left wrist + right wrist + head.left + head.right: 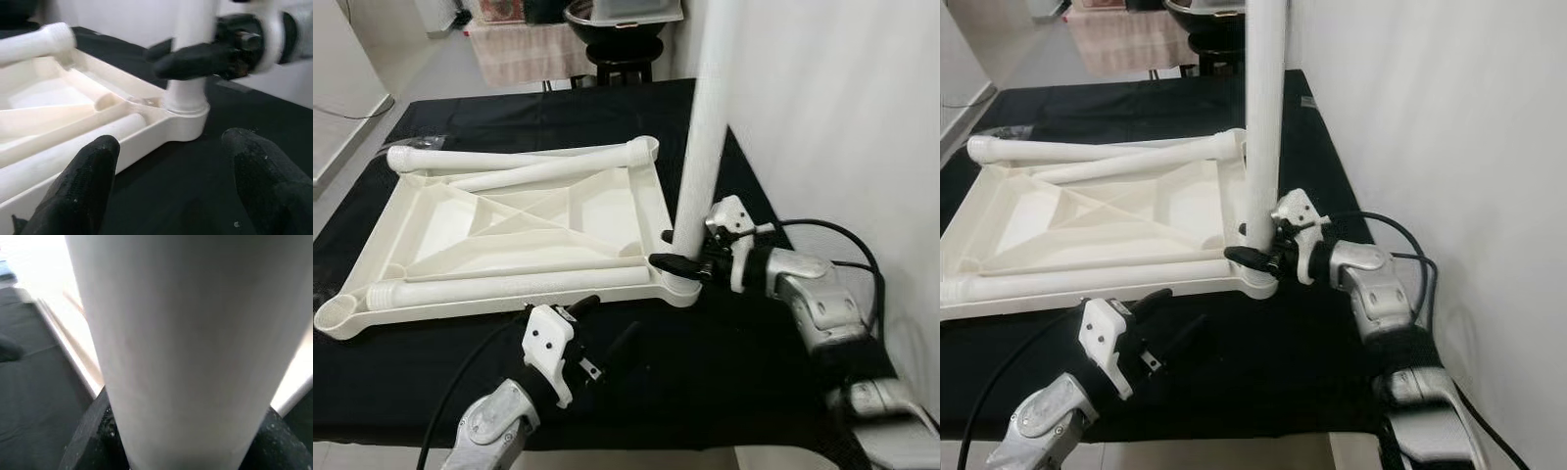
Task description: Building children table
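Observation:
A white plastic tabletop (460, 245) lies upside down on the black cloth, ribs up. One white leg (705, 127) stands upright in its near right corner socket (680, 287). My right gripper (683, 257) is shut on that leg just above the socket; the leg's surface (186, 347) is right against the right wrist camera. Three loose white legs (519, 284) lie across the tabletop. My left gripper (607, 328) hovers open over the cloth near the front edge, its fingertips (88, 171) pointing at the socket (188, 105).
The black-covered table (705, 372) ends close in front of me. A white wall (842, 108) runs along the right side, near my right arm. A dark stool (622, 49) and a cloth-draped piece stand beyond the far edge.

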Controlling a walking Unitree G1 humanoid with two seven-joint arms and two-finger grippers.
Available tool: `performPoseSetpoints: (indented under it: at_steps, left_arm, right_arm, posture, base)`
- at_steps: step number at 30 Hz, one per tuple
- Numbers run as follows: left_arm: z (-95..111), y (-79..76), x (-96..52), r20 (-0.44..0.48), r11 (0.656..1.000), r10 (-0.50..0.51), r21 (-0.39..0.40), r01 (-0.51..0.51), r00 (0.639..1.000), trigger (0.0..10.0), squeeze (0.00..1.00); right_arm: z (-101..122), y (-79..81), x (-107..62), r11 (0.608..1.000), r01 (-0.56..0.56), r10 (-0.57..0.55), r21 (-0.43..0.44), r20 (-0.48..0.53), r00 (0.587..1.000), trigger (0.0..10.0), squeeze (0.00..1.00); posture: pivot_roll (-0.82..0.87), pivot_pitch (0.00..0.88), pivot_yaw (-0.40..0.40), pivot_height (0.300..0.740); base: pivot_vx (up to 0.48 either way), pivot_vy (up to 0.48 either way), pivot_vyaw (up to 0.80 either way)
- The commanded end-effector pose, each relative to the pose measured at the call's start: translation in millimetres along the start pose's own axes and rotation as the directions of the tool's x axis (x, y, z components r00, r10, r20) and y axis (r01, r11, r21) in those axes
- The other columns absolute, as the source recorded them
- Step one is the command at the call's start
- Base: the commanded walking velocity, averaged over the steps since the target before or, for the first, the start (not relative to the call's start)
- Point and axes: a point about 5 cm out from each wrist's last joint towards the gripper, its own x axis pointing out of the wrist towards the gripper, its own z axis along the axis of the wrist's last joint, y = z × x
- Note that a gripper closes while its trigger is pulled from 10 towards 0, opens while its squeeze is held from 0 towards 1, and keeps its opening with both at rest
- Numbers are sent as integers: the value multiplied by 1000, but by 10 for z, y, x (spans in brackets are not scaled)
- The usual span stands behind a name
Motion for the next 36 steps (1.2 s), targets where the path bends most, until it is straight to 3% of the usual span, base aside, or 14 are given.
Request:
performPoseSetpoints:
  at_steps: [1, 4, 5, 9, 13, 14, 19, 20, 21, 24, 28, 31, 32, 36]
  left_arm:
    - [-24, 0, -43, -24, 1000, -4, -5, 4, 1000, 10000, 0]
    - [-21, 5, -50, -25, 1000, -5, -4, 5, 1000, 10000, 0]
    - [-4, 16, -68, -24, 1000, 0, 1, 0, 1000, 10000, 0]
    - [-31, 9, -87, -34, 1000, -6, 2, 6, 999, 10000, 0]
    - [-57, -6, -90, -47, 999, -33, -3, 33, 998, 10000, 0]
    - [-53, 8, -88, -46, 1000, -23, 4, 23, 999, 10000, 0]
    - [-32, 36, -74, -36, 1000, 12, 18, -11, 999, 10000, 0]
    - [-31, 38, -68, -35, 1000, 13, 20, -13, 999, 10000, 0]
    - [-31, 41, -62, -36, 1000, 14, 21, -13, 999, 10000, 0]
    - [-31, 41, -62, -36, 1000, 14, 21, -13, 999, 10000, 0]
    - [-36, 52, -48, -44, 999, 19, 29, -18, 999, 10000, 0]
    - [-40, 84, -53, -59, 996, 57, 65, -53, 997, 10000, 0]
    - [-41, 136, -72, -75, 986, 128, 115, -119, 989, 10000, 0]
    - [-43, 186, -85, -78, 975, 185, 142, -173, 980, 10000, 0]
  right_arm:
    - [-267, 22, -95, 979, 194, -185, 59, -131, 974, 0, 0]
    - [-358, 55, -127, 947, 317, -302, 57, -188, 935, 0, 0]
    - [-579, 581, -148, 834, 524, -469, 172, -278, 838, 0, 0]
    - [-548, 726, -77, 845, 522, -482, 120, -256, 838, 0, 0]
    - [-554, 671, 17, 863, 497, -465, 87, -246, 850, 0, 0]
    - [-518, 632, 97, 863, 498, -470, 85, -229, 853, 10000, 0]
    - [-475, 604, 126, 859, 502, -476, 97, -204, 855, 10000, 0]
    - [-440, 594, 120, 863, 492, -469, 112, -180, 864, 10000, 122]
    - [-384, 563, 111, 863, 485, -468, 140, -140, 873, 10000, 1000]
    - [-384, 563, 111, 863, 485, -468, 140, -140, 873, 10000, 1000]
    - [-226, 578, 29, 875, 437, -444, 209, -16, 896, 10000, 1000]
    - [-239, 643, -127, 888, 410, -424, 207, 26, 905, 10000, 1000]
    - [-277, 742, -293, 902, 378, -393, 207, 35, 919, 10000, 1000]
    - [-304, 804, -396, 908, 358, -375, 219, 43, 926, 10000, 1000]
  posture:
    - [-42, 172, 12, 740]
    - [-42, 172, 12, 740]
    - [-47, 186, 24, 740]
    - [-58, 164, 56, 740]
    - [-40, 162, 44, 740]
    - [-42, 163, 44, 740]
    - [-42, 161, 43, 740]
    - [-42, 162, 38, 740]
    - [-43, 159, 37, 740]
    - [-43, 159, 37, 740]
    - [-54, 159, 33, 740]
    - [-64, 161, 33, 740]
    - [-69, 161, 34, 740]
    - [-78, 160, 37, 740]
  base:
    - [0, 0, 0]
    - [0, 0, 0]
    - [0, 0, 0]
    - [0, 0, 0]
    - [0, 0, 0]
    - [0, 0, 0]
    - [0, 0, 0]
    - [0, 0, 0]
    - [0, 0, 0]
    - [0, 0, 0]
    - [0, 0, 0]
    - [0, 0, 0]
    - [0, 0, 0]
    - [0, 0, 0]
